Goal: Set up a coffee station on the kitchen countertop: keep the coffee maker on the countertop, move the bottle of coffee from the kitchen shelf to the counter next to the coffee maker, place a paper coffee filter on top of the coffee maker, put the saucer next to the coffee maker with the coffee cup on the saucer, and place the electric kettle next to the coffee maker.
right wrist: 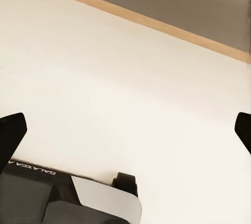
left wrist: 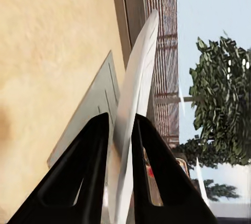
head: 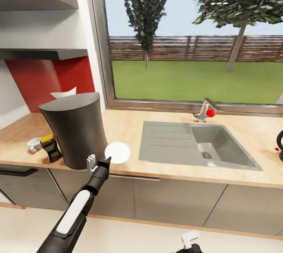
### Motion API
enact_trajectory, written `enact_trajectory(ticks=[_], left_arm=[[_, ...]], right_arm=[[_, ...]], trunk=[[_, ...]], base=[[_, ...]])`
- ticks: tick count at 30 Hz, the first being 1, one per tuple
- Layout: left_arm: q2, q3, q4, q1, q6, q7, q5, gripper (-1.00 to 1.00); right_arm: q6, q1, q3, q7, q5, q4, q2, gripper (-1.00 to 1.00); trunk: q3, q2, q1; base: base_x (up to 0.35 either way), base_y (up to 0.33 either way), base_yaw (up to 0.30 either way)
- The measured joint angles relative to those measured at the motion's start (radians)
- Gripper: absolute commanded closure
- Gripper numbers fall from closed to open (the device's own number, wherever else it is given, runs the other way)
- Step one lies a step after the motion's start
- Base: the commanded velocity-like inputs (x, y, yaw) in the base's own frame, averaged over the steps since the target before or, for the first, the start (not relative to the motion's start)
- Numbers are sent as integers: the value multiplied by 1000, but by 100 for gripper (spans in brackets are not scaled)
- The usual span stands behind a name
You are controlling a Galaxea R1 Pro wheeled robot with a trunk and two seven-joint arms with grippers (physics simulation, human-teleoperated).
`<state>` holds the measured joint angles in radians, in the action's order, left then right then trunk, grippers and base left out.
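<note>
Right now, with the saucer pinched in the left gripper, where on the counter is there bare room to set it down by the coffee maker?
Bare countertop runs between the coffee maker and the sink, under the saucer held by the left gripper. The machine's other side is crowded: the bottle of coffee and the coffee cup stand close together there.

My left gripper [head: 105, 161] holds the saucer [head: 117, 152] by its rim, just right of the coffee maker [head: 76, 129] at the countertop [head: 125, 127] front edge. The coffee cup [head: 34, 144] and bottle of coffee [head: 50, 146] sit left of the coffee maker, the sink [head: 196, 143] well to its right.
</note>
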<state>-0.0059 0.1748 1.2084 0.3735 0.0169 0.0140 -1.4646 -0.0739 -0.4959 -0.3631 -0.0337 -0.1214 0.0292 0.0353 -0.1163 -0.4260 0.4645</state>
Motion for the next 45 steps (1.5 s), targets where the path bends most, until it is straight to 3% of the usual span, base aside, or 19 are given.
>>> enact_trajectory(ticks=[4, 12, 22, 45], left_arm=[[0, 0, -2, -2, -1, -1, -36, 100], [0, -2, -87, -1, -2, -40, -119, 100], [1, -1, -99, -1, -1, -40, -166, 100], [10, -8, -101, -3, -2, -41, -172, 100]], right_arm=[[0, 0, 0, -4, 0, 0, 0, -100], [3, 0, 0, -4, 0, -1, -2, -100], [2, 0, 1, -1, 0, -1, -2, -100], [2, 1, 1, -1, 0, -1, -2, -100]], trunk=[[0, 0, 0], [0, 0, 0], [0, 0, 0], [0, 0, 0]], base=[[40, -21, 0], [9, -1, 0], [149, -48, 0], [92, 0, 0]])
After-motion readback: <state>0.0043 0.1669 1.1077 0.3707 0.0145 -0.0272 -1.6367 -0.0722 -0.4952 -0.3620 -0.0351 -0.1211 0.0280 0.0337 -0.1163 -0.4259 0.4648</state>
